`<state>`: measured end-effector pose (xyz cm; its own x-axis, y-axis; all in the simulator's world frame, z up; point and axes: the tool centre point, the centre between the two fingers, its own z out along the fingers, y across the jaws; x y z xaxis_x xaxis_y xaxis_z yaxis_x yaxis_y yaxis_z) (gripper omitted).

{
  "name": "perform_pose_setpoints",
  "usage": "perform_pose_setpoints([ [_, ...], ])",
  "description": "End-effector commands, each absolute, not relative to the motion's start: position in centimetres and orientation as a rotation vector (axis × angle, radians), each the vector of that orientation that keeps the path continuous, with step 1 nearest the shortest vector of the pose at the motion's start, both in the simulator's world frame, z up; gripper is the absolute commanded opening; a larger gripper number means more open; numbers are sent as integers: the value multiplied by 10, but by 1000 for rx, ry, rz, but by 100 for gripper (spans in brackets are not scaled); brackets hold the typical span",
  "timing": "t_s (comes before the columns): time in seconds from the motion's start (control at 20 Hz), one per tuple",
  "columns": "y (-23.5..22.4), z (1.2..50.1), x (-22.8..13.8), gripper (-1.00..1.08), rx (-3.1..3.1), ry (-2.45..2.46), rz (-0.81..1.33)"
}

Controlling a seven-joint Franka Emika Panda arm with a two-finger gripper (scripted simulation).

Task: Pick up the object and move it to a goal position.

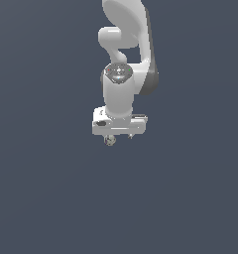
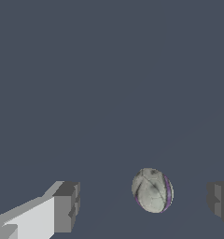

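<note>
seen from outside: white panda arm [image 1: 127, 44] reaching down through the middle of the frame against a flat slate-blue ground [image 1: 41, 198], wrist upright, broad white hand crosswise at its lower end. just beneath, gripper [image 1: 119, 137] with short dark fingers; small round object [image 1: 109, 140] sitting at the finger on the exterior view's left, tucked close under the hand, much narrower than it. seen from the wrist: grey finger pad [image 2: 66, 207] on a white finger at one side, then a gap of bare ground, then the pale beige-grey object [image 2: 152, 190], lumpy, with dark veining and a purple streak, then another small gap, then the second grey pad [image 2: 220, 200] at the frame edge. gripper [image 2: 143, 203] spread wide, jaws apart, neither pad touching the object; object between the pads, nearer the second one. whether resting on the ground or not, impossible to tell.
</note>
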<state>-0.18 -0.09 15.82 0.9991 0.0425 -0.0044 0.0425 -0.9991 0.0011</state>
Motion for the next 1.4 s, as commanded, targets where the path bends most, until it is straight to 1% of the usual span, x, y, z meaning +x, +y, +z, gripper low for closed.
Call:
perform_pose_setpoints([
  [0.0,-1,158,-2,100,3140,67,-7],
  [0.15,-8,163,1,100,3135,52,11],
  [0.4,-34,180,13,100,3115,7,73],
  [0.7,-33,176,10,100,3117,-6,69],
  [1.0,-36,156,-4,100,3124,-96,56],
  [1.35,-42,117,-37,100,3124,-293,26],
])
